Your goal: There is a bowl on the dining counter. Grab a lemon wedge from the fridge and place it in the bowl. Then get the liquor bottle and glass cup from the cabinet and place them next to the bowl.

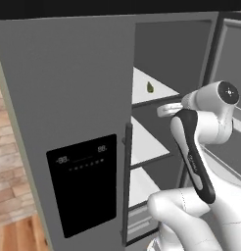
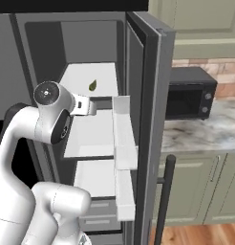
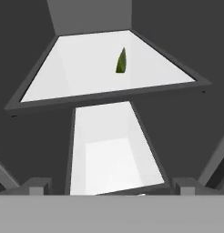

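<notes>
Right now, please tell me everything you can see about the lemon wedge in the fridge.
The lemon wedge is a tiny yellowish-green sliver, pointed at the top and wider below, with a darker edge. It sits alone on the white upper shelf of the open fridge, toward the front. Only the shelf touches it; the open gripper is apart from it, in front and lower.

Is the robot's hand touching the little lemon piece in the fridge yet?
Apart. In the hand view the lemon wedge lies toward the front of the upper shelf, well beyond the open gripper.

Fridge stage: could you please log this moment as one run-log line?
fridge: right door open | lemon wedge: on upper shelf, untouched | gripper: open, empty, short of wedge
</notes>
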Robot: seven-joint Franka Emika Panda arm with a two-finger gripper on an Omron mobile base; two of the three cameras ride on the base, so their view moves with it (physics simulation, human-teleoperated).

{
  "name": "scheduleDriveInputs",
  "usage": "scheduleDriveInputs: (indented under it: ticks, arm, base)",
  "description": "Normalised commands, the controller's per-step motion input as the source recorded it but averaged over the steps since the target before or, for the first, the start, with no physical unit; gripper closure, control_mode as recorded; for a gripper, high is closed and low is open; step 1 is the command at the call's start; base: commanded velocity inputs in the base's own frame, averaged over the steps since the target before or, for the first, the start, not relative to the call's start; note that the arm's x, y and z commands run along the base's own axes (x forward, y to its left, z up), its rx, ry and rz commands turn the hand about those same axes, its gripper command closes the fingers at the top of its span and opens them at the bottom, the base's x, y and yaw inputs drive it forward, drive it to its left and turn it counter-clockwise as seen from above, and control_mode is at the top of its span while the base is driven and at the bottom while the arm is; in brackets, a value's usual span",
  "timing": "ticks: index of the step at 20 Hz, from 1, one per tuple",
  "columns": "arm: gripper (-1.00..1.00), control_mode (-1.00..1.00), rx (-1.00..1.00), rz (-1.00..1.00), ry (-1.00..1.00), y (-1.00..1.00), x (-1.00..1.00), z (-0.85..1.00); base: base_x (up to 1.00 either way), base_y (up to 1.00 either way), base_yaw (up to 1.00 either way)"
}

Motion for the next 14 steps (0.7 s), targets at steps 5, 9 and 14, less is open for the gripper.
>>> scheduleDriveInputs:
  ticks: [5, 9, 14]
  arm:
    - [-1.00, 1.00, 0.00, 0.00, 0.00, 0.00, 0.00, 0.00]
    - [-1.00, 1.00, 0.00, 0.00, 0.00, 0.00, 0.00, 0.00]
    - [-1.00, -1.00, 0.00, -0.06, -0.09, 0.02, 0.11, 0.07]
  base:
    - [0.60, 0.20, 0.00]
    - [0.56, 0.10, 0.00]
    - [0.19, 0.01, -0.03]
